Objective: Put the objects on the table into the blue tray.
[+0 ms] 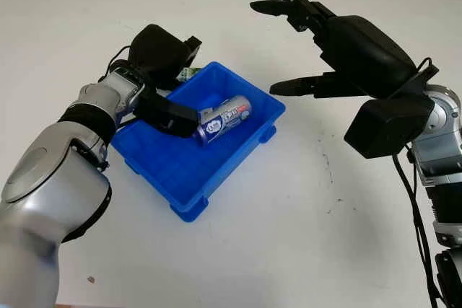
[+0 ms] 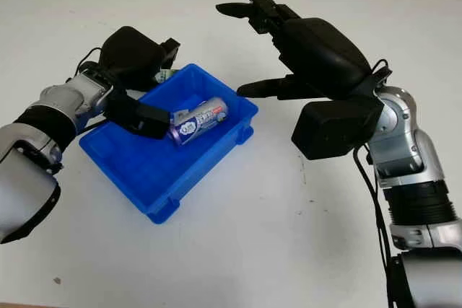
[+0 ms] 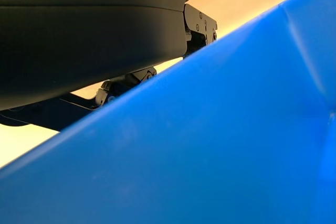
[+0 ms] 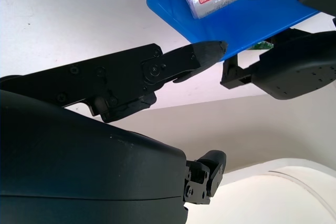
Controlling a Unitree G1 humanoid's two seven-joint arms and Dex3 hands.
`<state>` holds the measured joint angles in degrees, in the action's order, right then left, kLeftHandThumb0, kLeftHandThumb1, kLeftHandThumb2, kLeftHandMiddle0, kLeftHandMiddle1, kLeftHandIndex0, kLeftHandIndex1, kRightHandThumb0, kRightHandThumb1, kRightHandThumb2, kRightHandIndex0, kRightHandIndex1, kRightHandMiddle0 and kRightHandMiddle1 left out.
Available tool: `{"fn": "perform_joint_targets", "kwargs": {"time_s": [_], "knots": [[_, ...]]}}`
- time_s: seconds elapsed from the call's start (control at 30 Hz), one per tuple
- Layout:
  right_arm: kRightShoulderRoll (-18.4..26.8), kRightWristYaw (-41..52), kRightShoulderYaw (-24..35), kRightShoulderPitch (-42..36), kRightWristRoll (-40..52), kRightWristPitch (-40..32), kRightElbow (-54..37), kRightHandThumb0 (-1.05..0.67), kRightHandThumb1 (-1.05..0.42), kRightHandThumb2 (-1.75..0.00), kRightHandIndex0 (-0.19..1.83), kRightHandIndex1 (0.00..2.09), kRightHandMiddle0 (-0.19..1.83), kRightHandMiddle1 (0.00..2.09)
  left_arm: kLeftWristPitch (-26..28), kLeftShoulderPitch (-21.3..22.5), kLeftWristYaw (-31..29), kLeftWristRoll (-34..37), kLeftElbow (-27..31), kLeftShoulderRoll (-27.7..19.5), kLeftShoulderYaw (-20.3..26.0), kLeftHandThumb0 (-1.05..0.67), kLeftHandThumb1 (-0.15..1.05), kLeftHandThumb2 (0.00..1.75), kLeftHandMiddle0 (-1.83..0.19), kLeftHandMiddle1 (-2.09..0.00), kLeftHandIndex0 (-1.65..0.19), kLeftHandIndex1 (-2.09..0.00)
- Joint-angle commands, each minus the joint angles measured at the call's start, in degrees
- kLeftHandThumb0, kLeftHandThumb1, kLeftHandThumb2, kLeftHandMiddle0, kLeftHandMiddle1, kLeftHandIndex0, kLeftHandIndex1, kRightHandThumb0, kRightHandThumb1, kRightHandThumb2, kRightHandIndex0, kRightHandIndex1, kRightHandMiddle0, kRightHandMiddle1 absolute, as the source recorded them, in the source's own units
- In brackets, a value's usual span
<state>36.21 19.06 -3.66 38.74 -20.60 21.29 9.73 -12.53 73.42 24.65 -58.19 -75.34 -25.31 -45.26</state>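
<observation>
A plain white table (image 1: 289,236) fills the scene. On it, left of the middle, stands a blue rectangular plastic tray (image 1: 189,178), turned at an angle. Inside lies a silver plastic-wrapped roll with blue print (image 1: 224,118), on its side, near the far wall of the tray. The left hand (image 1: 162,70) reaches over the tray's left rim, the black block at its wrist near the roll's end; its fingers are closed by a green thing at the tray's far-left corner, not on the roll. The right hand (image 2: 289,41) hangs open above the table, right of the tray.
</observation>
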Motion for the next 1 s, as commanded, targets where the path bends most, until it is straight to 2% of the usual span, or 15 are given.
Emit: {"fn": "perform_joint_targets", "kwargs": {"time_s": [0.0,0.07,0.1,0.13,0.2,0.23,0.4,0.47,0.63,0.7,0.73,0.77,0.83,0.87,0.97], "knots": [[-0.3,-0.1,-0.1,0.7,0.4,0.1,-0.2,-0.53,-1.03,-0.05,0.02,0.07,-0.19,0.59,-0.4,2.3,0.5,0.5,0.3,-1.1,0.5,-0.45,1.05,0.15,-0.61,-2.09,-0.21,-1.86],[-0.3,0.1,-0.1,0.7,0.6,-0.1,-0.3,-0.53,-1.03,-0.05,0.01,0.07,-0.19,0.58,-0.4,2.6,0.3,0.7,0.4,-1.3,1.1,-0.43,1.05,0.11,-0.6,-2.09,-0.3,-1.62],[-0.3,0.1,-0.1,0.8,0.7,0.1,0.0,-0.53,-1.03,-0.05,0.01,0.07,-0.19,0.58,-0.2,2.8,0.4,0.6,0.3,-1.4,1.1,-0.42,1.05,0.09,-0.59,-2.09,-0.32,-1.59],[-0.3,0.1,-0.1,0.9,0.8,0.2,0.1,-0.53,-1.03,-0.06,0.01,0.07,-0.19,0.58,0.0,3.0,0.5,0.4,0.3,-1.5,1.0,-0.43,1.05,0.1,-0.59,-2.09,-0.32,-1.61],[-0.3,0.3,-0.2,1.0,1.0,0.3,0.3,-0.53,-1.04,-0.06,0.01,0.06,-0.19,0.57,0.6,3.3,0.7,0.3,0.4,-1.8,1.2,-0.44,1.05,0.15,-0.57,-2.09,-0.24,-1.81],[-0.4,0.2,-0.2,1.0,0.9,0.2,0.4,-0.53,-1.04,-0.06,0.01,0.06,-0.19,0.57,1.1,3.4,0.8,0.7,0.5,-1.8,1.6,-0.45,1.05,0.16,-0.59,-2.09,-0.22,-1.82],[-0.4,-0.1,-0.5,1.4,0.6,0.7,1.0,-0.53,-1.03,-0.05,0.01,0.07,-0.19,0.58,1.1,4.1,0.5,3.1,0.6,-2.8,4.3,-0.46,1.05,0.2,-0.46,-2.09,-0.19,-1.72],[-0.5,0.1,-0.5,1.5,0.8,0.6,1.2,-0.53,-1.03,-0.05,0.01,0.06,-0.19,0.57,0.6,4.3,1.1,4.6,0.7,-3.3,5.8,-0.45,1.05,0.15,-0.47,-2.09,-0.21,-1.69],[-0.6,0.3,-0.7,1.7,0.6,0.3,1.3,-0.54,-1.04,-0.06,0.0,0.06,-0.19,0.55,0.8,5.5,0.1,6.4,1.4,-4.6,7.8,-0.46,1.05,0.18,-0.47,-2.09,-0.21,-1.67],[-0.5,0.3,-0.8,1.8,0.3,0.3,1.3,-0.53,-1.04,-0.05,0.0,0.06,-0.19,0.55,0.4,5.7,0.0,7.9,1.9,-4.9,9.4,-0.47,1.05,0.17,-0.56,-2.09,-0.17,-1.96],[-0.3,0.2,-0.9,1.8,-0.1,0.4,1.3,-0.54,-1.04,-0.06,0.0,0.06,-0.19,0.55,0.0,5.7,-0.6,9.1,2.1,-5.0,10.6,-0.46,1.05,0.15,-0.59,-2.09,-0.17,-2.02],[-0.3,0.1,-0.9,1.8,-0.3,0.4,1.3,-0.54,-1.04,-0.06,0.0,0.06,-0.19,0.55,-0.1,5.9,-1.8,10.4,2.4,-5.2,11.8,-0.47,1.05,0.17,-0.58,-2.09,-0.16,-1.98],[-0.4,0.1,-0.9,1.8,-0.2,0.6,1.5,-0.54,-1.04,-0.05,0.0,0.06,-0.19,0.55,0.4,6.4,-5.3,12.9,3.3,-5.3,14.0,-0.5,1.05,0.24,-0.51,-2.09,-0.17,-1.73],[-0.4,0.1,-0.9,1.7,-0.1,0.5,1.4,-0.53,-1.04,-0.05,0.0,0.06,-0.19,0.55,-0.1,6.5,-6.7,14.1,4.0,-5.7,15.1,-0.5,1.05,0.23,-0.51,-2.03,-0.2,-1.68],[-0.5,0.2,-0.9,1.6,0.1,0.2,1.2,-0.53,-1.04,-0.05,0.0,0.06,-0.19,0.55,-1.7,6.4,-10.3,17.3,6.3,-6.9,18.0,-0.47,1.05,0.21,-0.61,-1.91,-0.3,-1.74]]}}
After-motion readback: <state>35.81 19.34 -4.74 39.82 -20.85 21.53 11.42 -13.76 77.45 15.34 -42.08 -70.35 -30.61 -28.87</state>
